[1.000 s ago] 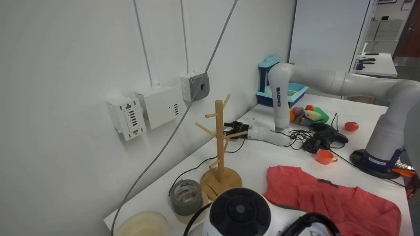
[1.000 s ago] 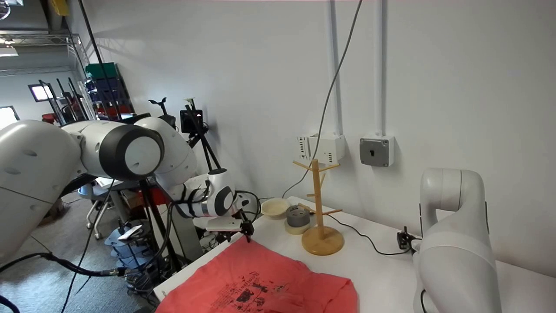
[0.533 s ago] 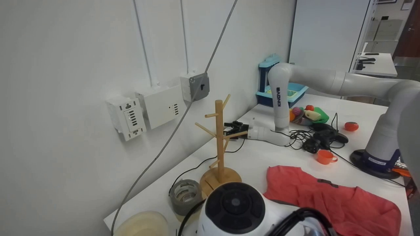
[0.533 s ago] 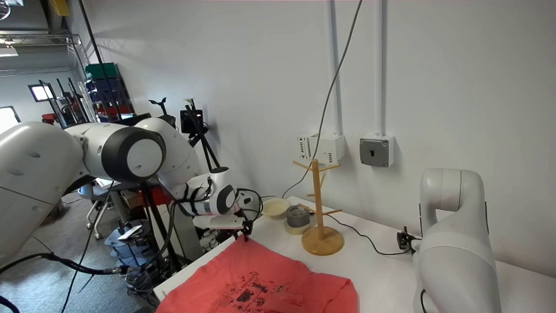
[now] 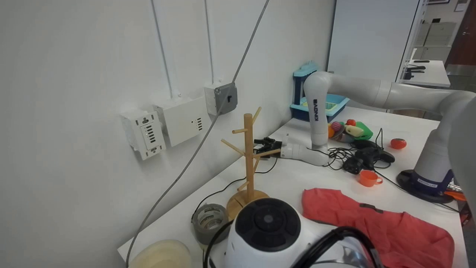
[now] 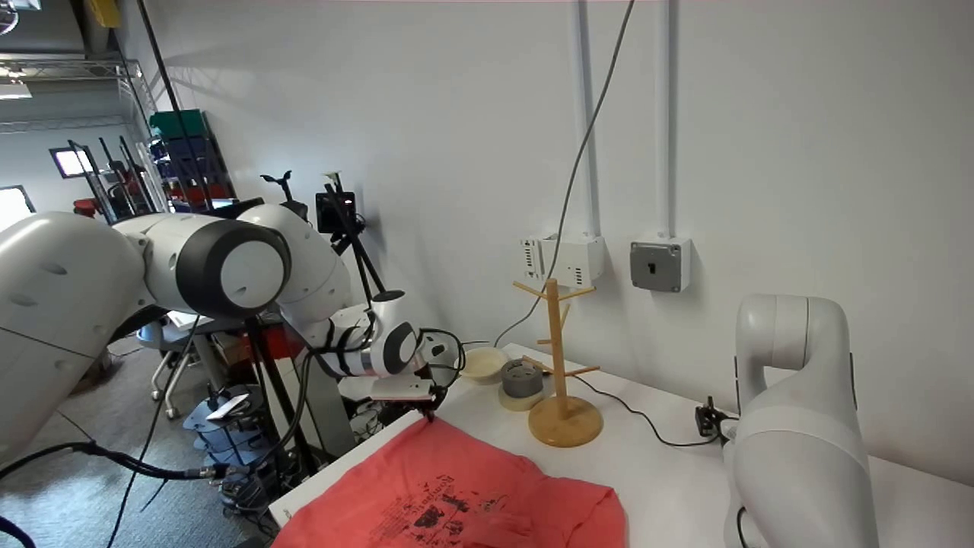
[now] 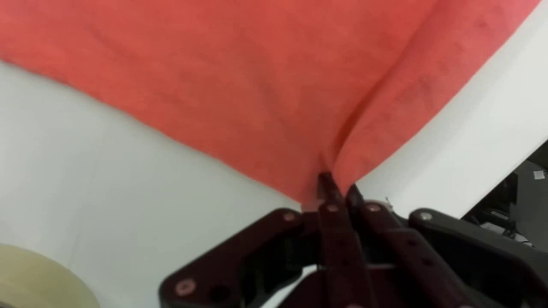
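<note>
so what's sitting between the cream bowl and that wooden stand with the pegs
A gray tape roll, stacked on a pale round thing, lies between the cream bowl and the wooden stand; both exterior views show the roll there.

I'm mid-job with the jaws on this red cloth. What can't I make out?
Red cloth: cut off by the bottom edge in an exterior view.
Its print: too small to read there.
Amount gripped: hidden by the jaws in the wrist view.
Bowl: cut off by the picture's corner, wrist view.
</note>
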Controlling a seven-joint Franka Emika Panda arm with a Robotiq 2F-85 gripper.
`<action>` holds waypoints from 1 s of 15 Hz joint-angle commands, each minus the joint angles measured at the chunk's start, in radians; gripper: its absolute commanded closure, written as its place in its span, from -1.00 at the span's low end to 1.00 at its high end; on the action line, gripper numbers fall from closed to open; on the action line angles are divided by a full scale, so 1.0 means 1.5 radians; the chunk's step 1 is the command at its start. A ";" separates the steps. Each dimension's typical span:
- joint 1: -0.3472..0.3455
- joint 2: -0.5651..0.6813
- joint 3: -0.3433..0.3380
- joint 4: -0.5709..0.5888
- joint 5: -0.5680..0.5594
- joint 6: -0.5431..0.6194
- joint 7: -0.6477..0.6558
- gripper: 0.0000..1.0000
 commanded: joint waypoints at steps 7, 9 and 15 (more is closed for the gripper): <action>-0.078 -0.138 0.018 -0.129 0.040 -0.039 -0.052 0.98; -0.092 -0.169 0.012 -0.154 0.039 -0.059 -0.053 0.98; -0.112 -0.261 -0.025 -0.235 0.021 -0.093 -0.031 0.98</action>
